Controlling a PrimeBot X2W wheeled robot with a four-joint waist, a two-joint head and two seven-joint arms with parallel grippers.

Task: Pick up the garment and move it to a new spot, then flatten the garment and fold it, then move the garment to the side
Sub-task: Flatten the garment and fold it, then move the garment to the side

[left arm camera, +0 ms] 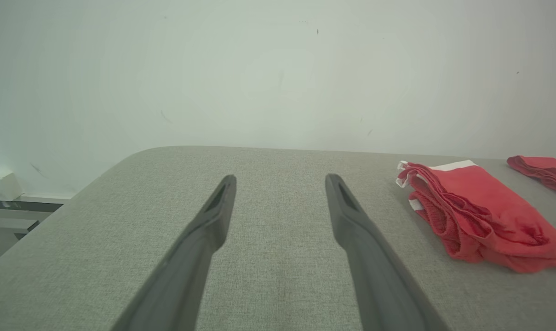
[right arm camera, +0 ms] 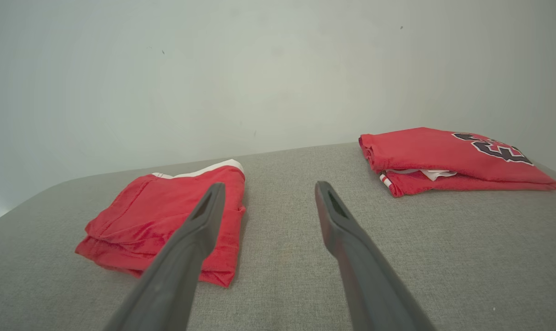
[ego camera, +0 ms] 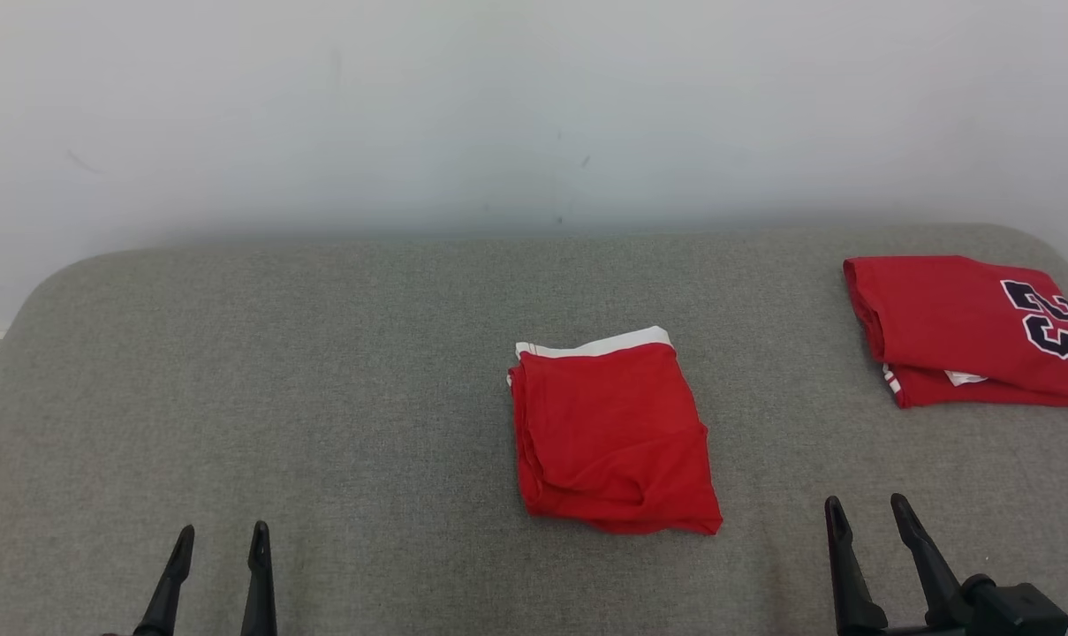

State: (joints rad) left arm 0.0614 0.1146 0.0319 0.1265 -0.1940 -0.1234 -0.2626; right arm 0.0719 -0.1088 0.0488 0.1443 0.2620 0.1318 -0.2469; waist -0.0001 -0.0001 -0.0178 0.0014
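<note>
A folded red garment (ego camera: 611,433) with a white band along its far edge lies in the middle of the grey table (ego camera: 321,371); it shows at the right of the left wrist view (left arm camera: 475,216) and at the left of the right wrist view (right arm camera: 163,220). My left gripper (ego camera: 222,534) hangs open at the near left, well away from it, with nothing between its fingers (left arm camera: 280,181). To the garment's near right, my right gripper (ego camera: 869,508) also stands open and empty (right arm camera: 268,188).
A second folded red garment (ego camera: 971,327) with a dark number printed on it lies at the table's far right corner (right arm camera: 448,158). A pale wall (ego camera: 534,115) rises behind the table. The table's left half is bare grey cloth.
</note>
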